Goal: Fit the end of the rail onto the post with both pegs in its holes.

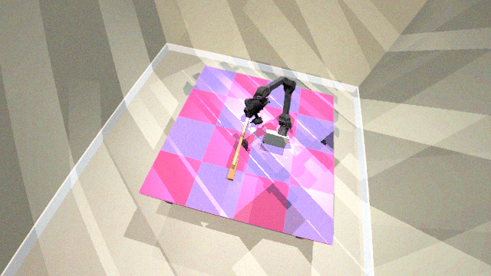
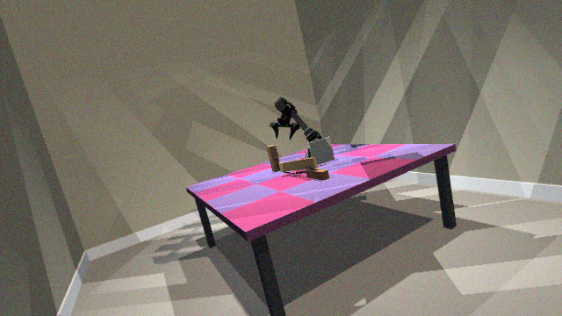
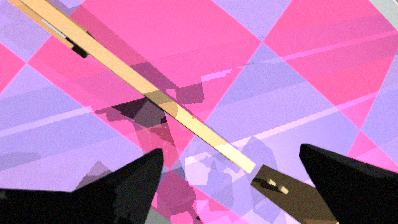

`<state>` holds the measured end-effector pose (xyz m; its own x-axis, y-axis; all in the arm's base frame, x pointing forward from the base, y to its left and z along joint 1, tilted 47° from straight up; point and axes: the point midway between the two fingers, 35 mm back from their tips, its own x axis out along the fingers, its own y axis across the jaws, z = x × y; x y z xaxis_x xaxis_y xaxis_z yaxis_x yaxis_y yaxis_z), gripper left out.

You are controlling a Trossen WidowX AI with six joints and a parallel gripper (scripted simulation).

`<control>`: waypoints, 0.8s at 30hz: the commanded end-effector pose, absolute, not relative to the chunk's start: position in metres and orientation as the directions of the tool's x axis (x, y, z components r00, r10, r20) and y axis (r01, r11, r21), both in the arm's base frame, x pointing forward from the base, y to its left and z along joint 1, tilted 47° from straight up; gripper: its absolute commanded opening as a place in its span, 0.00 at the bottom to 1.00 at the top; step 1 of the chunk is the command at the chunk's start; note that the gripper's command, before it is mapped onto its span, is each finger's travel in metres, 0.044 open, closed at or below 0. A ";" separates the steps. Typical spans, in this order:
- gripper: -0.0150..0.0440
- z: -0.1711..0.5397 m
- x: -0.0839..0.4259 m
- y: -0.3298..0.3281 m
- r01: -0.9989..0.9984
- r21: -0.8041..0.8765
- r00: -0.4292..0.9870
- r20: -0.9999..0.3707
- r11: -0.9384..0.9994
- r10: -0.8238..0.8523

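A wooden rail (image 3: 150, 95) runs diagonally across the wrist view, from the upper left down toward the lower right, over a table (image 3: 310, 65) checked in pink and purple. Its lower end lies just short of a darker wooden post (image 3: 292, 197) with two pale pegs (image 3: 277, 186), a small gap between them. The gripper (image 3: 232, 182) hangs above that gap with its two dark fingers spread wide, holding nothing and touching neither rail nor post.
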<state>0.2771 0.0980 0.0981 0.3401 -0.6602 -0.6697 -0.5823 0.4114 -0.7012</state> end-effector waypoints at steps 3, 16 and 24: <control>1.00 0.061 0.290 0.022 -0.918 -0.342 0.096 -0.681 0.200 -0.726; 1.00 0.039 0.289 -0.028 -0.997 0.002 -0.062 -0.686 0.083 -0.725; 1.00 0.036 0.290 -0.027 -0.997 0.002 -0.062 -0.686 0.083 -0.725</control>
